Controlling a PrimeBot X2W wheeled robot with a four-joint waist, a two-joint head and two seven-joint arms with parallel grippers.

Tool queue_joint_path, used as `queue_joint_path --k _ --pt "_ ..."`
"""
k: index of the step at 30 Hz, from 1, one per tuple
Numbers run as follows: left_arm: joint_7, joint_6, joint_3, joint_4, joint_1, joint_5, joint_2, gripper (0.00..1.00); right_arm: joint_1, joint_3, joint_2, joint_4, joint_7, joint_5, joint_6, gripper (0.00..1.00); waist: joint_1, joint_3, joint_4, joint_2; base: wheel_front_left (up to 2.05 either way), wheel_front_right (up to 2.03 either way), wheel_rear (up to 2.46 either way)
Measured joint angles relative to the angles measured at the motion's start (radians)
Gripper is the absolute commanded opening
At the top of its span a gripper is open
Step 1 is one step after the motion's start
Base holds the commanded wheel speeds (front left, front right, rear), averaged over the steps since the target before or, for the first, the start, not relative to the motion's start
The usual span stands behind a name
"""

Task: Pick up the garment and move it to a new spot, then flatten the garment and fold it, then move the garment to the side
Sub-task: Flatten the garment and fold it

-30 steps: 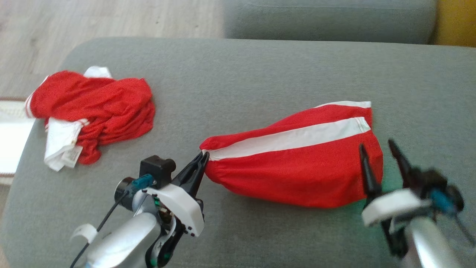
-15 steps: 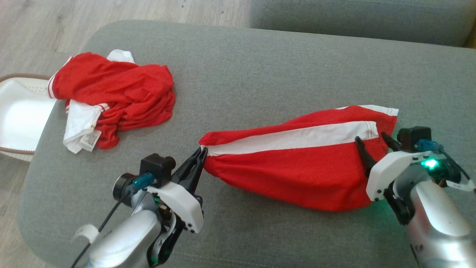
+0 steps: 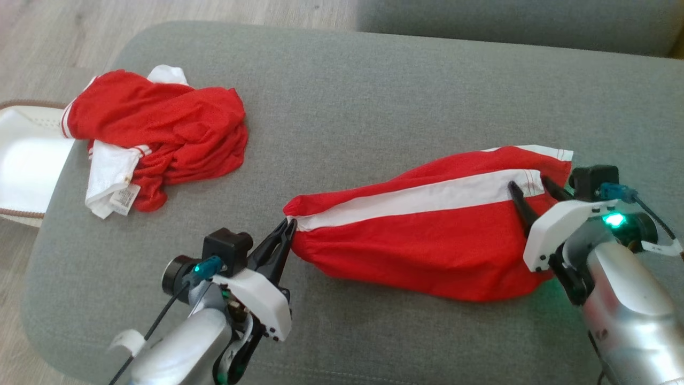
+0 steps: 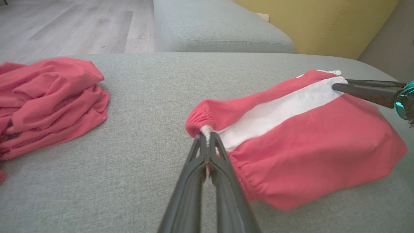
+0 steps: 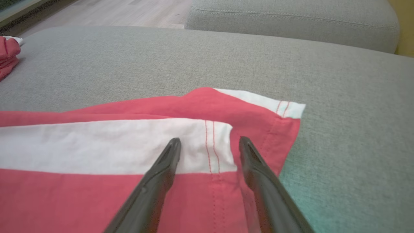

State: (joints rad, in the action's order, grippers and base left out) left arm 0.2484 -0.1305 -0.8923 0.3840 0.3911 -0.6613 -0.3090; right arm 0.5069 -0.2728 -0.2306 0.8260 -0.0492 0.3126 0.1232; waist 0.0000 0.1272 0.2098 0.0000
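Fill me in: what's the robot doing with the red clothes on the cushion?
The left gripper is shut on the gathered waistband end of the red shorts, which lie stretched out on the grey cushion. The right gripper hovers at the opposite hem end, its fingers apart on either side of the white stripe, not yet closed on the cloth. A crumpled red garment lies apart near the cushion's left edge.

Near garment (image 3: pixel 417 251): thin red cloth, matt, smooth; white cloth stripe. Far-left heap (image 3: pixel 160 128): red cloth, matt, rumpled; white trim. Grey cushion (image 3: pixel 374 107): woven upholstery, coarse, matt. Far floor (image 3: pixel 53 32): pale wood-look planks. On left gripper (image 3: pixel 291 223) and right gripper (image 3: pixel 529 183): dark matt plastic fingers (image 5: pixel 152 191), glossy white shells (image 3: pixel 256 294).
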Motion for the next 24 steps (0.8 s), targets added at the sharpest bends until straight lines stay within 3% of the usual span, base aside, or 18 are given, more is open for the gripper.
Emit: queue_joint_path --k 1,2,3,4,5,11,15,24 --pt "0.000 0.000 0.000 0.000 0.000 0.004 0.002 0.00 0.008 -0.008 -0.001 0.006 0.007 0.006 0.000 0.71 0.0000 0.004 0.000 0.0000 0.00 0.00 0.00" --pt "0.000 0.002 0.001 0.001 0.000 0.008 0.003 0.00 0.016 -0.016 -0.002 0.014 0.012 0.010 0.000 0.34 0.0000 0.007 0.000 0.0000 0.00 0.00 0.00" --pt "0.000 0.004 0.002 0.003 0.001 0.010 0.004 0.00 0.022 -0.023 -0.003 0.019 0.015 0.017 0.000 0.25 0.0000 0.011 0.000 0.0000 0.00 0.00 0.00" --pt "0.000 0.004 0.004 0.005 0.001 0.010 0.005 0.00 0.026 -0.032 -0.004 0.022 0.021 0.028 0.000 0.25 0.0000 0.015 0.000 0.0000 0.00 0.00 0.00" --pt "0.000 0.004 0.005 0.006 0.001 0.010 0.005 0.00 0.029 -0.040 -0.004 0.026 0.030 0.042 0.000 0.00 0.0000 0.017 -0.001 0.0000 0.00 0.00 0.00" --pt "0.001 0.016 0.031 0.003 0.009 0.029 0.001 0.00 0.054 -0.071 -0.017 0.014 0.090 0.108 0.000 0.00 0.0000 0.029 -0.023 0.0000 0.00 0.00 0.00" --pt "-0.001 0.039 0.041 -0.035 0.085 0.032 -0.002 0.00 0.117 -0.036 -0.075 -0.038 0.150 0.120 0.000 0.00 0.0000 0.044 -0.052 0.0000 0.00 0.00 0.00" --pt "-0.087 0.120 0.081 -0.001 0.616 0.122 0.029 0.00 0.465 0.078 -0.210 -0.175 0.142 0.087 0.000 0.00 0.0000 0.155 -0.137 0.0000 0.00 0.00 0.00"
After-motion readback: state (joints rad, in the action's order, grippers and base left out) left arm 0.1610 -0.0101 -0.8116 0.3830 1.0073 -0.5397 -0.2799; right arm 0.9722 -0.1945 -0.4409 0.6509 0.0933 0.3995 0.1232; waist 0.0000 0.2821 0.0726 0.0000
